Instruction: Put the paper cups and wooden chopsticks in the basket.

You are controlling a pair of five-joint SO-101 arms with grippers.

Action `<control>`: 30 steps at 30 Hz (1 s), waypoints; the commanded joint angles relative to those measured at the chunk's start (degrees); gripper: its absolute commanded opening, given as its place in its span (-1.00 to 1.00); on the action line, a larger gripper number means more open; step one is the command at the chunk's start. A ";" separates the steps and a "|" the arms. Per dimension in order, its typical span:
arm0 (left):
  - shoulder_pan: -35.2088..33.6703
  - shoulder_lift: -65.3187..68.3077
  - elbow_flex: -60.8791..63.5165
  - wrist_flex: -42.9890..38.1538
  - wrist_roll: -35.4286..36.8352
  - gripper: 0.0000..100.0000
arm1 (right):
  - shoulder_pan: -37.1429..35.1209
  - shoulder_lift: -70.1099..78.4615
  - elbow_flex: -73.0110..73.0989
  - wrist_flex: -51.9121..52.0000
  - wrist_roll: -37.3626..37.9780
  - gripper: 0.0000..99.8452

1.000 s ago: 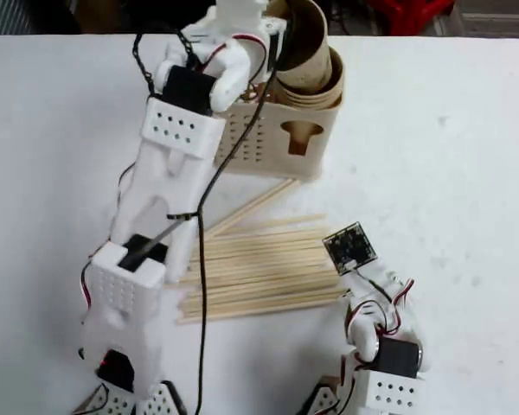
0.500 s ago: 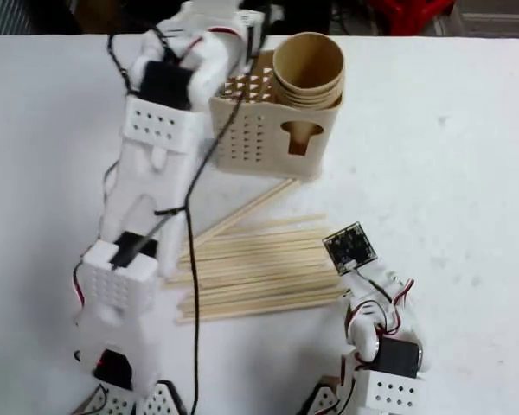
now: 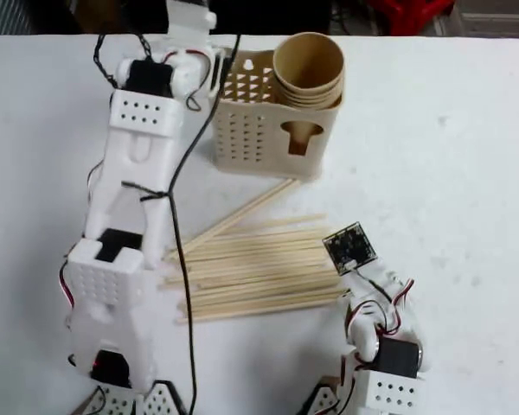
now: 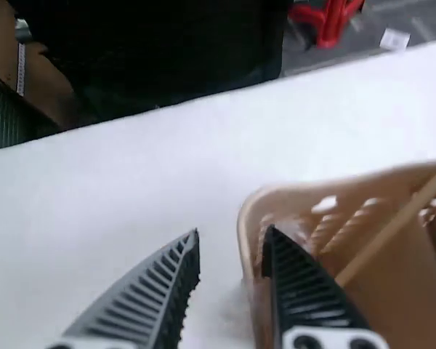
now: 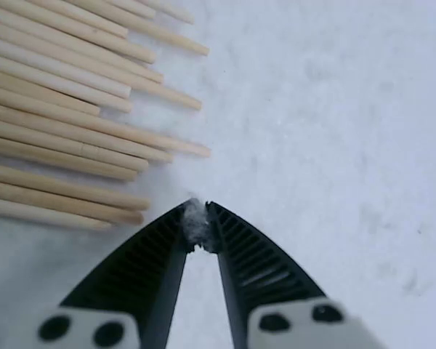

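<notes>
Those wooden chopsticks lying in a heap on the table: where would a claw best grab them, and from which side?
Probably from straight above, near the middle of the chopsticks, with the jaws closing across their length. They lie flat and nearly parallel on the table, so a mid-length pinch should gather several and keep them balanced.

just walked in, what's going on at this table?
The paper cups sit stacked in the basket. The wooden chopsticks lie in a pile on the table. The left pincer is open at a corner of the basket's rim, holding nothing. The right pincer is shut and empty, low over the table by the ends of the pile.
</notes>
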 commanded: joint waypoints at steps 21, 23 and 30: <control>0.92 -0.40 -17.41 32.00 3.52 -0.96 | -0.57 -0.31 0.44 0.22 0.62 -0.97; 0.57 -0.40 -17.58 33.58 3.87 -0.96 | -0.57 -0.31 0.44 0.22 0.62 -0.97; -2.51 -1.01 -15.03 35.25 7.65 -0.96 | -0.57 -0.31 0.44 0.22 0.62 -0.97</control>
